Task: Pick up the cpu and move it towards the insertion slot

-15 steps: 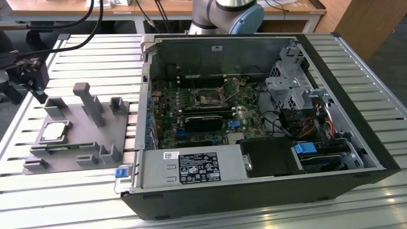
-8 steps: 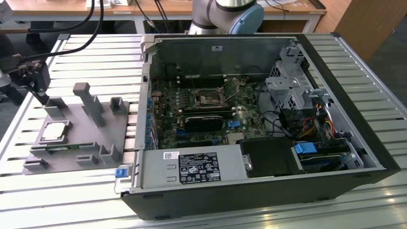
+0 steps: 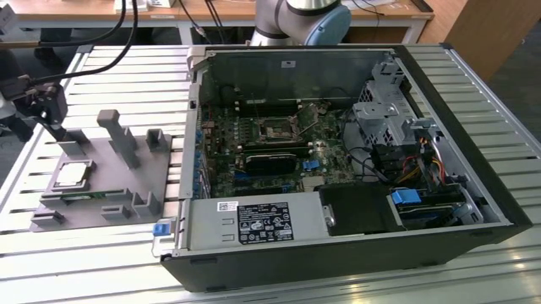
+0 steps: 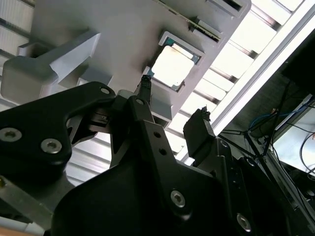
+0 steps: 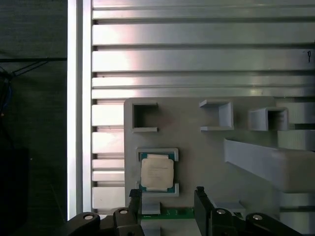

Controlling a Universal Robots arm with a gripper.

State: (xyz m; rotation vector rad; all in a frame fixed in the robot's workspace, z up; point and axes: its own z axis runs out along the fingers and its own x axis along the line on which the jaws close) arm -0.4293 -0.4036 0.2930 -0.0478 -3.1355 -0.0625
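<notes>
cpu (image 5: pixel 157 172): top uncovered | grey fixture posts (image 3: pixel 118 136): standing near it | hand (image 5: pixel 166 192): fingers apart

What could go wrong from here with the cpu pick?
The open gripper looks off-centre to the cpu; a finger might land on the nest rim instead.
The green memory stick lies right beside the nest; a fingertip could clip it.
The insertion slot sits deep inside the case, so the carry-in looks tight.

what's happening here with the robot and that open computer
The jaws of a grey robot arm, open and empty, hover over a grey plastic holder tray on the slatted metal table. The small square silver cpu lies in its recess there, not yet picked up. The silver-framed square insertion slot sits inside the open black computer case.
</notes>
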